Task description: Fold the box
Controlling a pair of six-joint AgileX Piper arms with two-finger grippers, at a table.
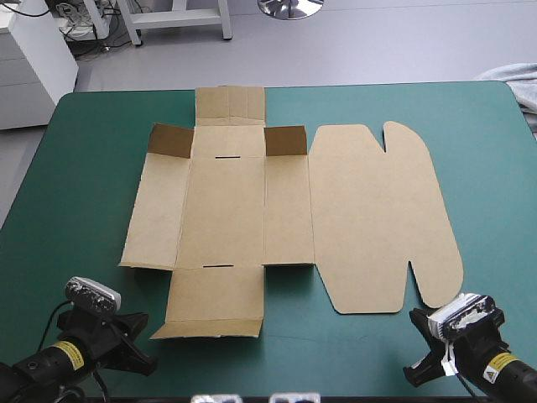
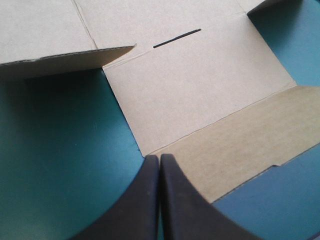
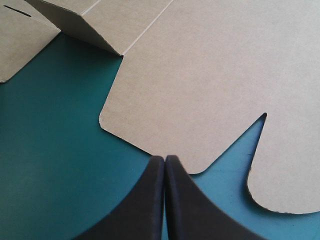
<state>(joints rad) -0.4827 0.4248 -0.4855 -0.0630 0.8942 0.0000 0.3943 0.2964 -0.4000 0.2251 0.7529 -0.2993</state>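
The brown box [image 1: 277, 214] lies as a cut sheet almost flat in the middle of the teal-green table, its wide lid panel to the right. Two small flaps at the far end stand partly raised. My left gripper [image 1: 143, 340] sits near the front left edge, shut, with its tip just short of the box's near flap [image 2: 200, 100]. Over at the front right, my right gripper [image 1: 419, 332] is shut too, its tip at the near edge of the lid panel [image 3: 210, 85], beside the notch. Neither gripper [image 2: 159, 157] [image 3: 164, 159] holds anything.
A grey-white cloth [image 1: 516, 84] lies at the table's far right corner. Bare teal-green cover [image 1: 75, 210] runs along the left, front and right of the box.
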